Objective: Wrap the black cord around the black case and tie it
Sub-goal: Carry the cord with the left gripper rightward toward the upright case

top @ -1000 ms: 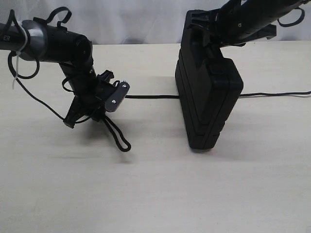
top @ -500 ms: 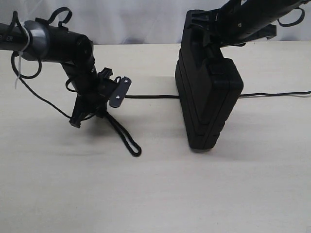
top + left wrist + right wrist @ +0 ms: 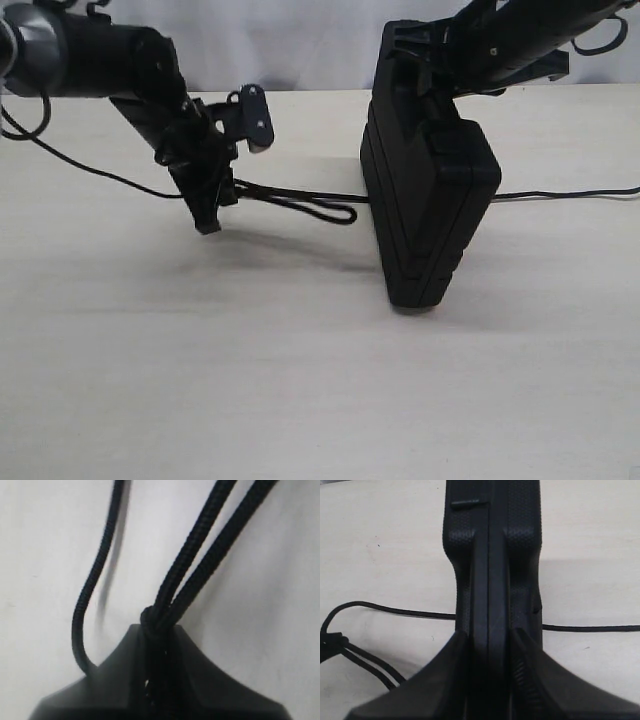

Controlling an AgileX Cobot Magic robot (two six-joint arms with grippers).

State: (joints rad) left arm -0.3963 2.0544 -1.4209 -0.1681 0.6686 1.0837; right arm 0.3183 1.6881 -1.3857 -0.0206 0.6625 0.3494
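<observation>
Pale desk (image 3: pixel 300 400), white backdrop (image 3: pixel 300 40) behind it, and two black arms reaching in from either side. From where I stand the black case (image 3: pixel 430 210) is up on one narrow edge, right of the middle. The right gripper (image 3: pixel 488 640) is clamped on the handle in its upper side.

The black cord (image 3: pixel 300 205) lies in a line across the desk. It comes in from the right and reaches the foot of the case. Whether it passes under or behind the case I cannot tell. It carries on left to the left gripper (image 3: pixel 156 632), whose jaws are closed tight on a doubled stretch of it. A small knot (image 3: pixel 148 615) sits right at the tips. A slack loop (image 3: pixel 335 212) trails from there towards the case and stops just short of it.

That cord looks soft and limp to me. The braid should give a pinch plenty of bite, but it will keep no shape and will sag wherever it isn't tensioned. Holding it by the knot seems sensible, since the lump should stop it sliding through.

The case looks hard and stiff, probably not heavy, but tippy on that thin edge. The top end, where it is gripped now, strikes me as the right place to steady it while the cord goes round.
</observation>
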